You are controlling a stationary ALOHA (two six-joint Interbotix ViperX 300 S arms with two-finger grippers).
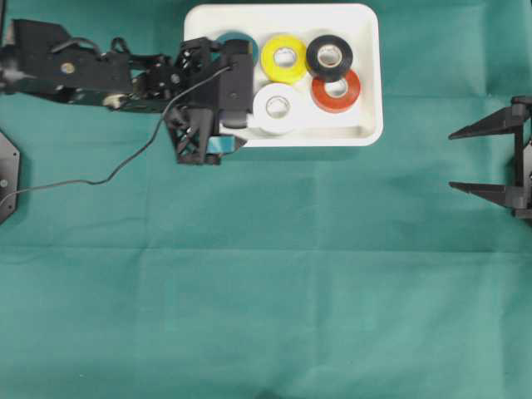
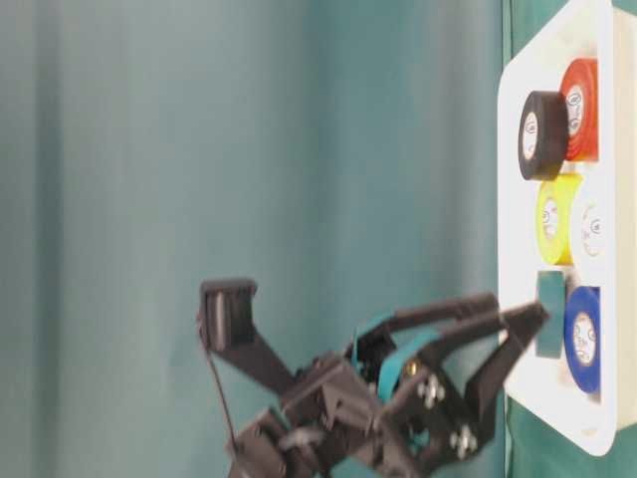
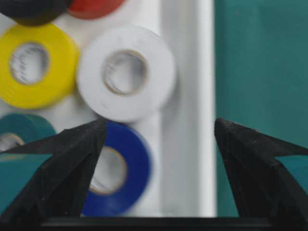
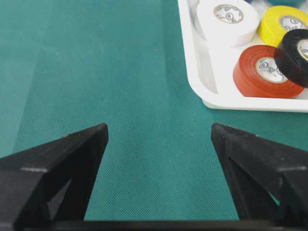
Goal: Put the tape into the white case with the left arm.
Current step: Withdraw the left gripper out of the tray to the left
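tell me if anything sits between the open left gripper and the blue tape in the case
Nothing visible does. The left gripper is open over the white case, and the blue tape lies inside beside the white tape.

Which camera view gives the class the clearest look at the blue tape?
The table-level view: the blue tape shows whole, lying in the white case past the open left gripper. The left wrist view has it close but blurred and partly behind a finger. Overhead, the arm hides it. The right wrist view misses it.

likely a robotics lab: green cloth (image 1: 266, 291), two arms
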